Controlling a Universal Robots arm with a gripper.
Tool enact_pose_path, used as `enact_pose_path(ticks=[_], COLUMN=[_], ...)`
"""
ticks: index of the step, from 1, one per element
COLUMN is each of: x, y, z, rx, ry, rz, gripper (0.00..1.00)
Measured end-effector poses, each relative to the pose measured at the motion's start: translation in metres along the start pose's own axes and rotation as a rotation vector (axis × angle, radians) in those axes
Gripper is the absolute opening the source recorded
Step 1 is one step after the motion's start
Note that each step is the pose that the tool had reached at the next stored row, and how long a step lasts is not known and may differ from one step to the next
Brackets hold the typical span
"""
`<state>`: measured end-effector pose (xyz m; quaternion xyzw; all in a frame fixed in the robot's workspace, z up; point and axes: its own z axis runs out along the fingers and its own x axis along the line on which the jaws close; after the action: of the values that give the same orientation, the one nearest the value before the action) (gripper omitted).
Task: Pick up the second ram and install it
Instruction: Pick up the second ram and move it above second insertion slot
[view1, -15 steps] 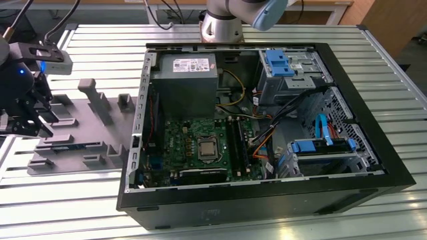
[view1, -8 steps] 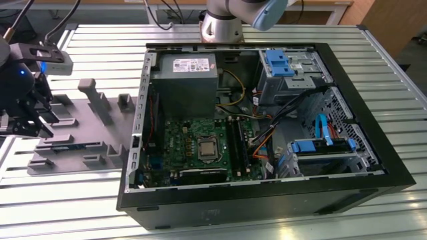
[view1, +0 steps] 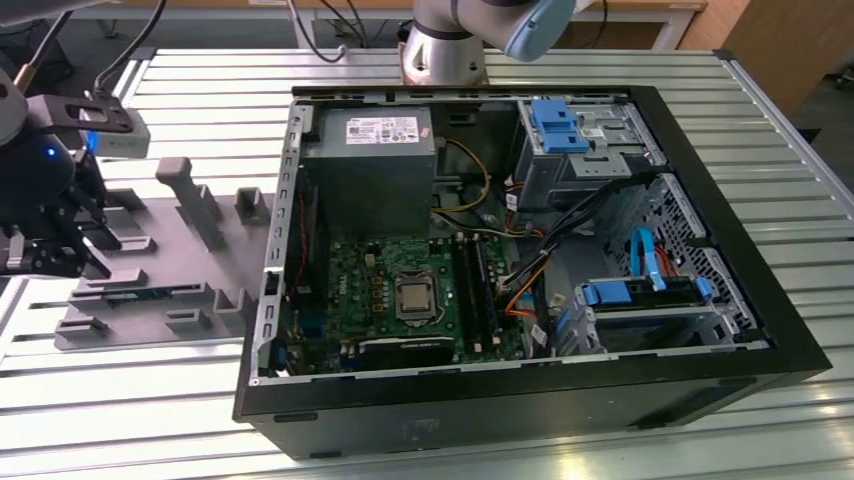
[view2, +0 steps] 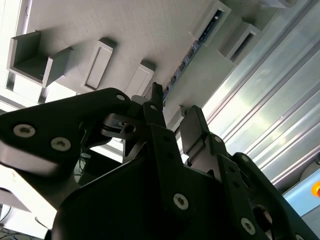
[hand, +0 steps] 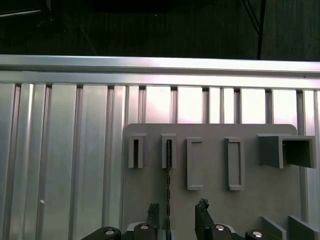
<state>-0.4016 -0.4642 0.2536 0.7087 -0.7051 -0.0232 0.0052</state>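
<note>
Above the grey fixture (hand: 145, 192), the claw (hand: 177, 205) hangs with fingers parted, seemingly astride the edge-on second ram (hand: 168, 180).

I count one ram stick (hand: 168, 190) on the grey fixture plate (hand: 140, 185) — one gripper (hand: 177, 212) over that plate, one computer case (view1: 534, 410) beside it.

Bright overhead lighting. Second wrist view: hard glare off the table slats (view2: 280, 90) beside the gripper (view2: 172, 106); gripper body backlit, near black. First wrist view: slats beyond the gripper washed white, dark past the table edge. Fixture plate (hand: 250, 200) evenly lit, soft shadows.
</note>
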Motion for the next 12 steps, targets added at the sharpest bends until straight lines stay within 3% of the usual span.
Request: enact_pose_path(ticks=[6,12], x=[0.0002,0.0003], y=[-0.0003,-0.0004], z=[0.0077,0.0106], rx=[0.0001,-0.0001], ry=[0.0008,0.0016], rz=[0.000,0.000], gripper=[0.42,0.42])
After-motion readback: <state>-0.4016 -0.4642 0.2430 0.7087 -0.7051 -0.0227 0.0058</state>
